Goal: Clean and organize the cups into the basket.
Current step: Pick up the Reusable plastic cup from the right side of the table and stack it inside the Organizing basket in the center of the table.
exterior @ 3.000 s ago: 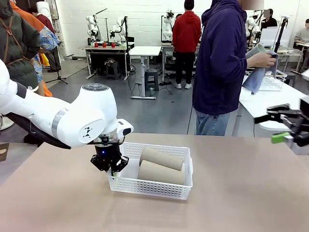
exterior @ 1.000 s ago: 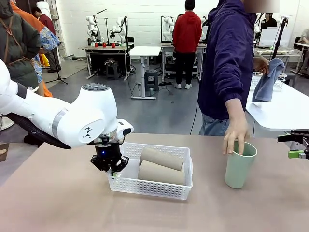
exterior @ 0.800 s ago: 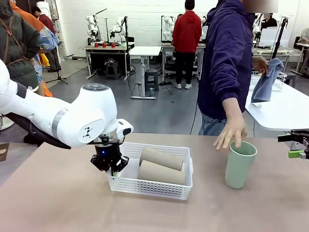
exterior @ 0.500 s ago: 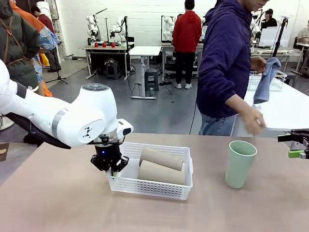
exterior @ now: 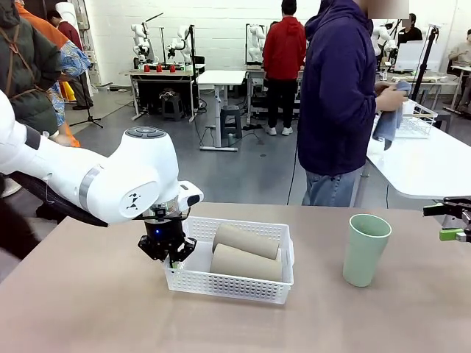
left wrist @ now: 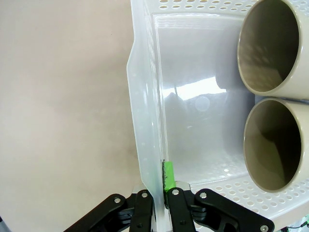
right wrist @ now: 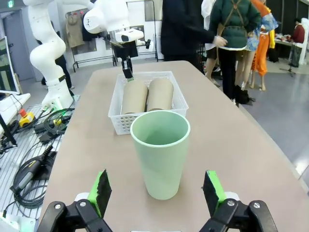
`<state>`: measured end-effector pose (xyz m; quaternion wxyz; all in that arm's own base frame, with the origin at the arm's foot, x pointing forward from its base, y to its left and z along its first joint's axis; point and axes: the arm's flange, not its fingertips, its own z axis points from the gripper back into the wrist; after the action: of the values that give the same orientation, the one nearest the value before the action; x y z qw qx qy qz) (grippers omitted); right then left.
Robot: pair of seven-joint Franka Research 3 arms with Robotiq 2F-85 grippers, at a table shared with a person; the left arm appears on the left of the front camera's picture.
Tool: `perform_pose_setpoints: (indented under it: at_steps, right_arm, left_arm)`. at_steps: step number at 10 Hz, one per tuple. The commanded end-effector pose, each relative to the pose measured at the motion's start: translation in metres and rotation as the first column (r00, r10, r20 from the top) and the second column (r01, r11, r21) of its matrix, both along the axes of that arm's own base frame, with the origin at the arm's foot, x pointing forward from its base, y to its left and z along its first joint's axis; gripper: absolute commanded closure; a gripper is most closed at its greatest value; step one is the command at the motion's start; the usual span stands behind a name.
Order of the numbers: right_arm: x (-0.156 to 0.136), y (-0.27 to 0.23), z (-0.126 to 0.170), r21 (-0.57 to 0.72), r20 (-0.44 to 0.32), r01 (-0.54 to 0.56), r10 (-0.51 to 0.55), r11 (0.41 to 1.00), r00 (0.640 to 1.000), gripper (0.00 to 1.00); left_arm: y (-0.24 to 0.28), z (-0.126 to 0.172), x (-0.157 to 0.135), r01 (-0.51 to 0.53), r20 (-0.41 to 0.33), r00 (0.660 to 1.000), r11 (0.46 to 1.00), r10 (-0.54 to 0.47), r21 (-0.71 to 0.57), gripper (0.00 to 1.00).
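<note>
Our left gripper (exterior: 170,257) is pinched tight on the left wall of the white plastic basket (exterior: 228,284), which has little holes all round. Inside it, two smooth tan cups (exterior: 246,240) lie on their sides, next to each other. Further right, a round pale green cup (exterior: 366,250) stands up on the brown table (exterior: 88,309). Our right gripper (exterior: 449,220) is spread wide near it, holding nothing.

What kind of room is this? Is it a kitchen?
Not a kitchen. It is probably a robot lab or workshop. The robot's left gripper pinches the wall of a basket on this table, rows of work tables stand behind, and cables lie on the floor.
</note>
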<state>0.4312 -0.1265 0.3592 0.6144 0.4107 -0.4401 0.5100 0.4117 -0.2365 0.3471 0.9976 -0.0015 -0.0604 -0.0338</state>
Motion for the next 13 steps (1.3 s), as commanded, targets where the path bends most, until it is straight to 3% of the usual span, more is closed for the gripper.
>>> perform_pose_setpoints:
  at_steps: [1,5,13]
  right_arm:
    - [0.01,0.007,-0.027,-0.019,-0.006,-0.015,0.015,1.0,1.0,0.0]
    - [0.034,0.015,-0.071,-0.077,-0.007,0.041,-0.042,0.996,0.999,0.0]
    - [0.036,0.061,-0.105,-0.084,-0.059,-0.048,0.043,0.995,0.997,0.0]
  left_arm:
    - [0.0,0.002,-0.001,0.002,0.007,1.0,1.0,-0.002,0.001,1.0]
    - [0.0,0.002,-0.001,0.002,0.007,1.0,1.0,-0.002,0.001,1.0]
    - [0.0,0.002,-0.001,0.002,0.007,1.0,1.0,-0.002,0.001,1.0]
